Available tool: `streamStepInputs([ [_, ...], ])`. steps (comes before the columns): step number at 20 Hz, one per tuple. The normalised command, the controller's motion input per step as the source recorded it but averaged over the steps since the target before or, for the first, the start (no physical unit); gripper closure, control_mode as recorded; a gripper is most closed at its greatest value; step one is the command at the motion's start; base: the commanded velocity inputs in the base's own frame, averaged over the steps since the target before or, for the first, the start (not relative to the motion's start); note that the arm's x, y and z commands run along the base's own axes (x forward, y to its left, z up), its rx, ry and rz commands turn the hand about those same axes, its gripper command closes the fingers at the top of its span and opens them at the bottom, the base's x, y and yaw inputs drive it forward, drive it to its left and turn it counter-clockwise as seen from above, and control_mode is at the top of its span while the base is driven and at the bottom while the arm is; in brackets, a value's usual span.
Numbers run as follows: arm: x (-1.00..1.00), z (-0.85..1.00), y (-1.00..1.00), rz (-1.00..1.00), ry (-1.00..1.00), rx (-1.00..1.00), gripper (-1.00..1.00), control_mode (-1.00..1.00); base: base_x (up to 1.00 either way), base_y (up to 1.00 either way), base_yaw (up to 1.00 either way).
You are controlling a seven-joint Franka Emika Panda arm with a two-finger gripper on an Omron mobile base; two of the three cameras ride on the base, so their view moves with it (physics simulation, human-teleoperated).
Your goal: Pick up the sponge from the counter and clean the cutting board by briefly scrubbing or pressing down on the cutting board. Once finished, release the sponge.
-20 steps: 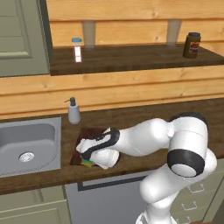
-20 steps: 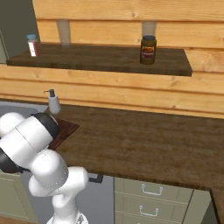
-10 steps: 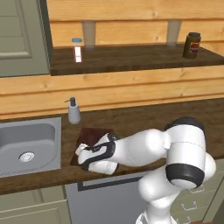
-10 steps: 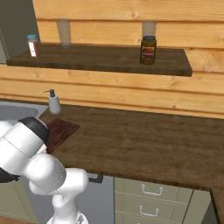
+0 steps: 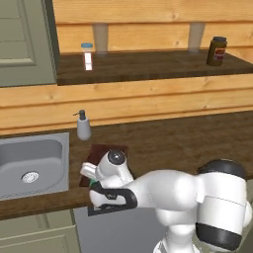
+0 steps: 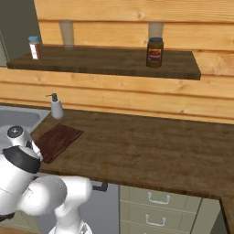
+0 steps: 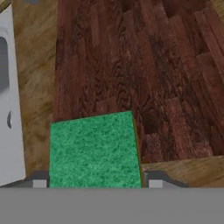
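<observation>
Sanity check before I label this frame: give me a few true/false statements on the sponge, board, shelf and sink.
1. The sponge lies on the near corner of the cutting board, between the jaws. True.
2. The soap dispenser stands on the shelf. False: it stands on the counter, behind the board and beside the sink.
3. A dark jar stands on the shelf. True.
4. The sponge's top is yellow. False: the top seen in the hand view is green.
5. The cutting board lies inside the sink. False: it lies on the counter, to the right of the sink in the left base view.
</observation>
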Motion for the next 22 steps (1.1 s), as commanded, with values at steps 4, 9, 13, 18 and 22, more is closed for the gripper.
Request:
streamStepInputs([
  [4,-0.08,0.79,-0.47,0.0,0.0,-0.13,1.0,-1.0,0.0,0.0,0.0],
  [9,-0.02,0.18,-0.15,0.0,-0.01,-0.03,1.0,-1.0,0.0,0.0,0.0],
  [13,0.0,-0.17,-0.48,0.07,0.0,0.0,1.0,-1.0,0.0,0.0,0.0],
  [18,-0.02,-0.23,-0.66,0.08,0.0,0.0,1.0,-1.0,0.0,0.0,0.0],
  [22,-0.13,-0.15,-0.26,0.08,0.0,0.0,1.0,-1.0,0.0,0.0,0.0],
])
